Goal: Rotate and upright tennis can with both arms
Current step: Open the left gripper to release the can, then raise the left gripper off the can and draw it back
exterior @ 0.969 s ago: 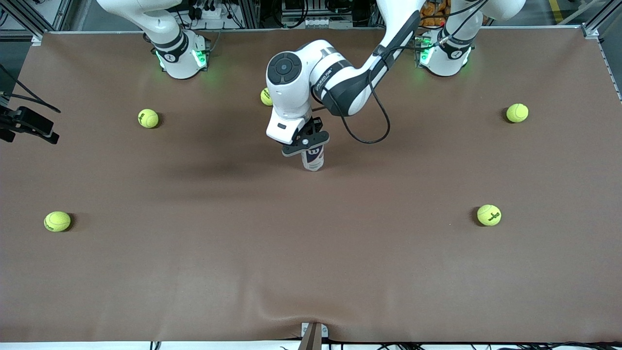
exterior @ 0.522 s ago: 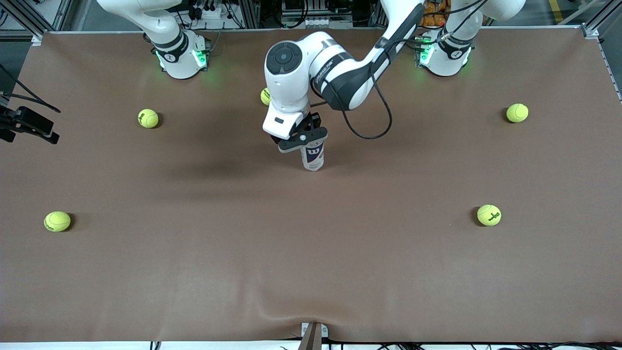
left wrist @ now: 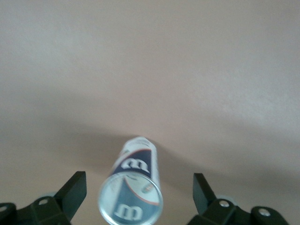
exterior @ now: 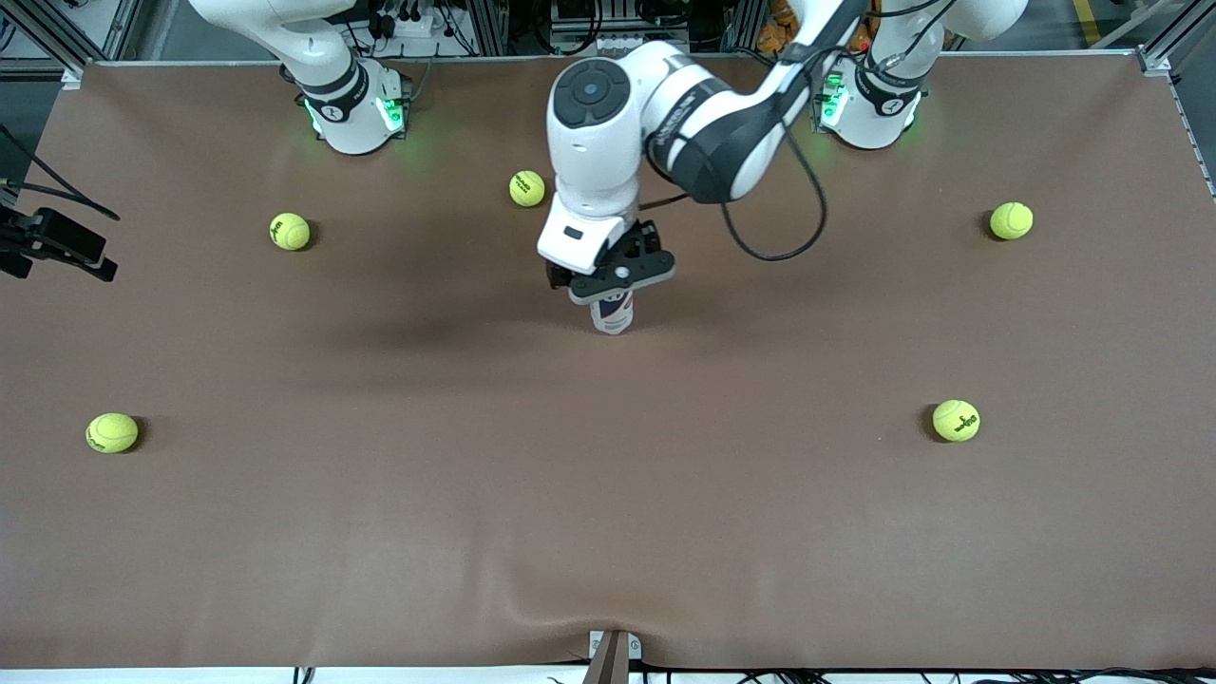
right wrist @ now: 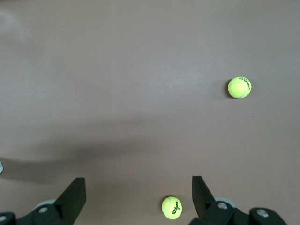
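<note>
The tennis can stands upright on the brown table near its middle, and its navy band with the white "W" shows. My left gripper hangs straight over the can's top. In the left wrist view the can shows end-on with its round lid, and my left gripper is open, with both fingers clear of the can on either side. My right gripper is open and empty, high over bare table; it shows at the edge of the front view.
Several yellow-green tennis balls lie scattered, the closest one nearer to the front camera than the can. Two balls show in the right wrist view. My black right gripper juts in at the right arm's end of the table.
My left arm has swung toward its own end of the table, uncovering the ball it hid. Its gripper now hides more of the can. The can has not moved.
</note>
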Controlling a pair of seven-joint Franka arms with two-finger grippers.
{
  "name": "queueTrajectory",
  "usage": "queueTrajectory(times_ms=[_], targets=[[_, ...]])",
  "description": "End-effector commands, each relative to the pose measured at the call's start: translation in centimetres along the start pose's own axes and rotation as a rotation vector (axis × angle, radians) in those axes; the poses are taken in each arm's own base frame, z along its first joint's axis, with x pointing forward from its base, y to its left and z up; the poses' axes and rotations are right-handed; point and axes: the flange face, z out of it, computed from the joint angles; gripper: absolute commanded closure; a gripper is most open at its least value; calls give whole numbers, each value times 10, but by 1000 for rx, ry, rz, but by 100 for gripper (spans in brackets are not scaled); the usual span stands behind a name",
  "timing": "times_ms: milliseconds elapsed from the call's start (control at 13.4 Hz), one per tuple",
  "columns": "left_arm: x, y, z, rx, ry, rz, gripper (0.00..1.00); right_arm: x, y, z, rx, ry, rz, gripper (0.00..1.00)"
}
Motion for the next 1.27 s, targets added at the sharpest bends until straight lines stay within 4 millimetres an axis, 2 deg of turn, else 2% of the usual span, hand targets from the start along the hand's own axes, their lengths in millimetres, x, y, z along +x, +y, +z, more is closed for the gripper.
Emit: queueTrajectory(times_ms=[0, 224, 298, 522, 671, 1193], targets=[[21, -21, -26, 17, 29, 29, 0, 4, 1, -3, 21, 0, 15, 0], [47, -43, -42, 17, 34, 21, 0, 4, 1, -3, 21, 0, 15, 0], [63, -56, -47, 23, 30, 28, 0, 4, 1, -3, 21, -1, 13, 0], [93, -87, -58, 34, 7, 65, 0, 4, 2, -2, 21, -3, 13, 0], [103, -102, -65, 47, -4, 64, 0, 4, 0, -3, 21, -3, 9, 0], [175, -196, -84, 86, -68, 123, 0, 3, -1, -3, 23, -7, 5, 0]])
